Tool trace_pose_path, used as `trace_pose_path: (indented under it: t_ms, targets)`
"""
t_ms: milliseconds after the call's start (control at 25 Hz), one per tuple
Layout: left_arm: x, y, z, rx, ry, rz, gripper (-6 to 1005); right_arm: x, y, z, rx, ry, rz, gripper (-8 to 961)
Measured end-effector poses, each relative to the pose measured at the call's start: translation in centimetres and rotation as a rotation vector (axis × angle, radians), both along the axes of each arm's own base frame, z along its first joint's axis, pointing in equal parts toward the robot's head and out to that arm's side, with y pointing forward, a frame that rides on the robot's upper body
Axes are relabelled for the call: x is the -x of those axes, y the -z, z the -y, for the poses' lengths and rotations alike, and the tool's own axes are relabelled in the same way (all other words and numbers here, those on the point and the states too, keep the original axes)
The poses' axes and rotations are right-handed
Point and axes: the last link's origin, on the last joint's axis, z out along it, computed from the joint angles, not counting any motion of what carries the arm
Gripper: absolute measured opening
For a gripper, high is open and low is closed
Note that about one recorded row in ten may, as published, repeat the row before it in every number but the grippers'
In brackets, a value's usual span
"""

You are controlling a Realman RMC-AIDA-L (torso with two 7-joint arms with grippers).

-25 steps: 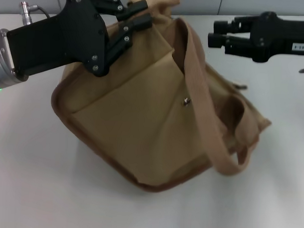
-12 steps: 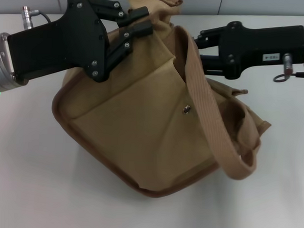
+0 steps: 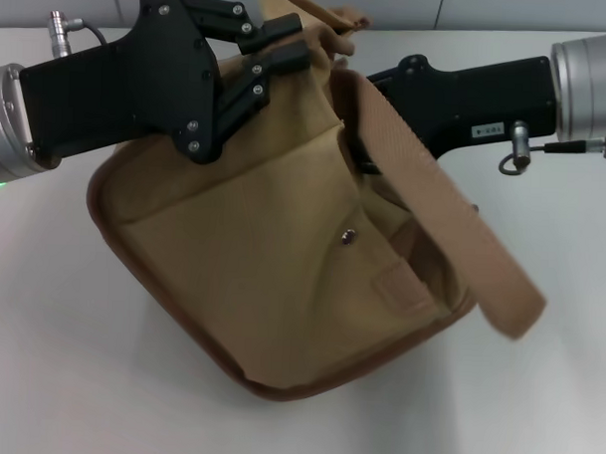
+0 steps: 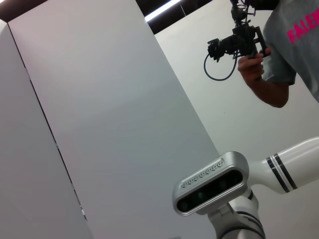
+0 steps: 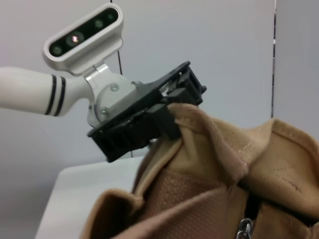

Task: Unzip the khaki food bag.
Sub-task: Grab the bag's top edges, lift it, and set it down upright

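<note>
The khaki food bag [image 3: 261, 275] lies tilted on the white table, its front pocket and metal snap [image 3: 348, 238] facing up. One wide webbing handle [image 3: 452, 232] drapes off to the right. My left gripper [image 3: 279, 47] is shut on the bag's upper fabric edge and holds it up; the right wrist view shows that clamp on the bag's corner [image 5: 172, 107]. My right gripper [image 3: 387, 90] reaches in from the right to the bag's top, its tips hidden behind the handle. The silver zipper pull [image 5: 243, 228] sits close to the right wrist camera at the end of a dark zipper slit.
The white table [image 3: 59, 378] surrounds the bag, with a wall along its far edge. The left wrist view points up at wall panels, my right wrist camera [image 4: 212, 181] and a person holding a camera rig [image 4: 239, 42].
My right arm has moved left from beside the bag to its top, behind the handle. The bag has shifted left and tilted, and the handle has flopped to the right. The left gripper keeps its hold.
</note>
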Motion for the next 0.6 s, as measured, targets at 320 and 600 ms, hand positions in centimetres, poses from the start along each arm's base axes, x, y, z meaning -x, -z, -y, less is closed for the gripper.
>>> trace_pose_path:
  t_ms: [320, 600]
  targets:
    - [-0.1, 0.1, 0.0, 0.004, 0.001, -0.006, 83, 1.0, 1.1, -0.6, -0.059, -0.041, 0.058, 400]
    - [-0.3, 0.1, -0.2, 0.003, 0.007, -0.009, 83, 1.8, 2.2, -0.9, -0.084, -0.065, 0.096, 395]
